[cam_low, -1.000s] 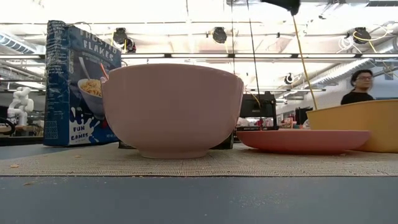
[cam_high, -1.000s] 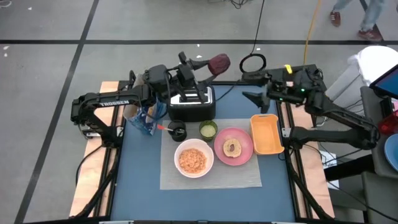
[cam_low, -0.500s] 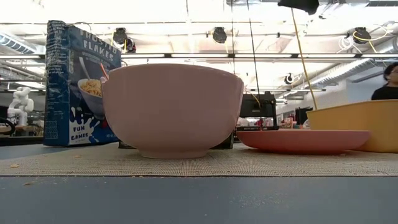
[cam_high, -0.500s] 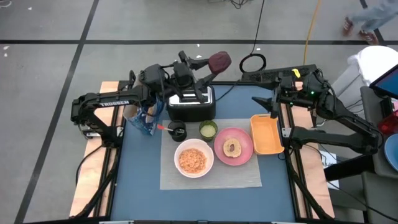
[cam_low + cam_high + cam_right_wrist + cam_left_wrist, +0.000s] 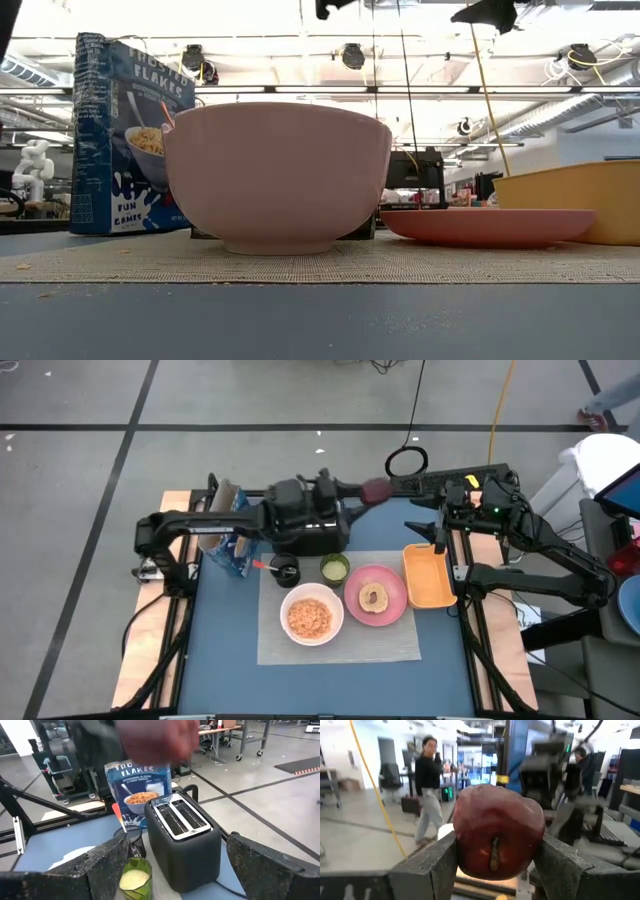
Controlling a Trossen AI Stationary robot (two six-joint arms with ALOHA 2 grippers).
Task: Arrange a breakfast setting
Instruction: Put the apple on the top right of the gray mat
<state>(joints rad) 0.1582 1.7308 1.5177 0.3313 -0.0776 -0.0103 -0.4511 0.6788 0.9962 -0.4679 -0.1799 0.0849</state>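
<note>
My left gripper (image 5: 372,490) reaches across from the left above the black toaster (image 5: 312,542), shut on a dark red apple (image 5: 497,820). My right gripper (image 5: 425,532) hangs open at the far right, over the orange tray's far end. On the grey mat (image 5: 400,645) stand the white bowl (image 5: 311,615) with cereal, the pink plate (image 5: 375,598), the green cup (image 5: 334,568) and the black cup (image 5: 287,572) with the red-handled spoon (image 5: 260,565). The blue cereal box (image 5: 232,540) stands upright at the far left. My left gripper pinches the apple by its two opposite sides (image 5: 460,845) between its two fingers (image 5: 432,867). The fingers lie about level and come from the table's left. The apple is lifted clear, high above the table's far edge beside the toaster, its stalk mark toward the wrist camera.
The orange tray (image 5: 428,575) lies at the mat's right edge. A ring-shaped bread lies on the pink plate. Bare blue table (image 5: 330,685) stretches in front of the mat. A person (image 5: 427,785) walks in the room beyond.
My left gripper has carried the apple toward the table's right edge and downward, rolling its wrist, a little further past the toaster's far right. My right gripper has drawn back a little toward the right edge and stays open.
</note>
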